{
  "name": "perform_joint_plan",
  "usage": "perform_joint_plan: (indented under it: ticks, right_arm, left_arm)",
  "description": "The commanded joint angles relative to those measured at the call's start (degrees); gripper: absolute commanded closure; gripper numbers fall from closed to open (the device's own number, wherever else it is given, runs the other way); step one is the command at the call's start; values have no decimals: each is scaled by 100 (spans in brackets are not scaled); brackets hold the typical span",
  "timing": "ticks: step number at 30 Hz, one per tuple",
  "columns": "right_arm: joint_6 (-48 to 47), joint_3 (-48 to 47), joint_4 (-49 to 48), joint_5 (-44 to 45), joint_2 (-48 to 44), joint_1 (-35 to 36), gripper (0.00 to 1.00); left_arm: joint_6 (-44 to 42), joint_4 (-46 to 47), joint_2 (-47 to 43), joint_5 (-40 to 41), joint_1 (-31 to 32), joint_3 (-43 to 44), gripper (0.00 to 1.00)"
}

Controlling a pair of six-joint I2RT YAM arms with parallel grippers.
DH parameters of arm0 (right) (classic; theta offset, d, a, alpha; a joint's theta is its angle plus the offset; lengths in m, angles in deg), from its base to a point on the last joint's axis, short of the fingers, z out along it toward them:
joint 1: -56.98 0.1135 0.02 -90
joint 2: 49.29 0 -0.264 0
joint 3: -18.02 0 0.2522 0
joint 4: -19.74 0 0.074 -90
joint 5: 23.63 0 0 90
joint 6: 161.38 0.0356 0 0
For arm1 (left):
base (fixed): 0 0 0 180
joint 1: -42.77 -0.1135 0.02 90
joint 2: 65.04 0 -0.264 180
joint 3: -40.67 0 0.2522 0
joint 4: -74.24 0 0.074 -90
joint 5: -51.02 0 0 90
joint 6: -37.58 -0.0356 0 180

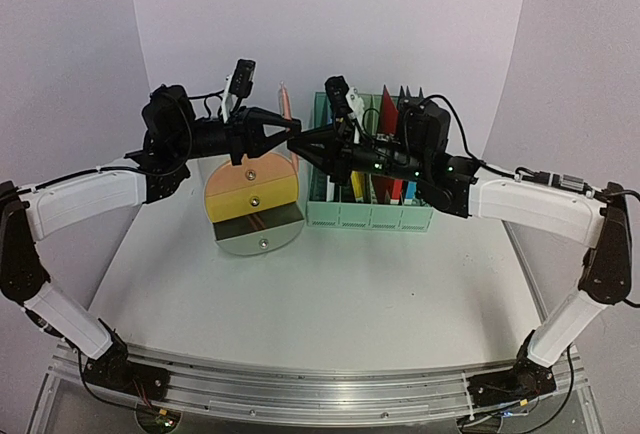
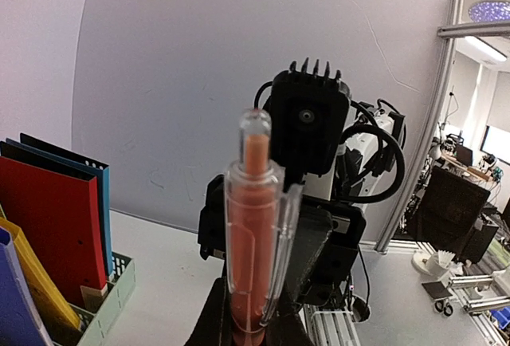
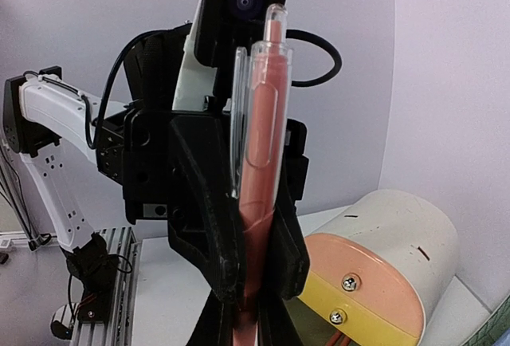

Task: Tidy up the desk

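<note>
The white desk [image 1: 330, 294] has a silver rail along its front edge. My left gripper [image 1: 292, 136] and right gripper [image 1: 298, 144] meet tip to tip above the desk, over the round drawer unit. An orange pen with a clear barrel [image 1: 284, 104] stands upright between them. In the left wrist view the pen [image 2: 253, 234] rises from my left gripper [image 2: 251, 334], whose fingers close on it. In the right wrist view the pen [image 3: 263, 123] runs down into my right gripper [image 3: 249, 334], also pressed on it, with the left gripper's black fingers [image 3: 207, 226] around it just above.
The round white drawer unit [image 1: 255, 204] with orange and yellow fronts stands under the grippers, its lowest drawer pulled out; it also shows in the right wrist view [image 3: 398, 242]. The mint-green file rack [image 1: 370, 216] with red, blue and yellow folders [image 2: 48, 218] stands to its right. Lilac walls enclose the desk.
</note>
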Motion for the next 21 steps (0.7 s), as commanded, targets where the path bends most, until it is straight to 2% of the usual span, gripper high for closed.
perform_joint_plan:
  ticks: [1, 3, 4, 5, 6, 8, 10, 12, 15, 18, 21]
  right_arm:
    - [-82, -54, -86, -34, -14, 53, 100]
    - [-59, 70, -78, 129, -91, 57, 97]
    - [-23, 125, -59, 280, -129, 60, 87]
    - [43, 206, -27, 564, -188, 53, 72]
    - [52, 274, 46, 803, -246, 48, 63]
    - [34, 410, 249, 1340, -382, 44, 36]
    - [-40, 525, 569, 1921, -527, 36, 24]
    - [-99, 643, 890, 2344, -638, 31, 17]
    - [-143, 863, 1127, 2692, -809, 32, 12]
    - [-128, 1045, 1166, 2832, -954, 35, 11]
    - [-110, 1103, 1205, 2813, -978, 35, 10]
  left_arm:
    - [-35, -288, -116, 134, -45, 299, 100]
    - [-424, -822, -229, 329, -91, 302, 100]
    - [-730, -1190, -307, 536, -115, 307, 100]
    - [-1070, -1520, -380, 735, -131, 330, 100]
    - [-1582, -1982, -409, 1031, -133, 409, 100]
    - [-2728, -2981, -449, 1838, -134, 556, 100]
    - [-4012, -3732, -430, 2640, -131, 535, 100]
    - [-5006, -4461, -260, 3447, -126, 515, 100]
    - [-5806, -5181, 124, 4418, -126, 511, 100]
    - [-6295, -5273, 349, 5050, -124, 400, 100]
    - [-6606, -5237, 506, 5292, -95, 319, 100]
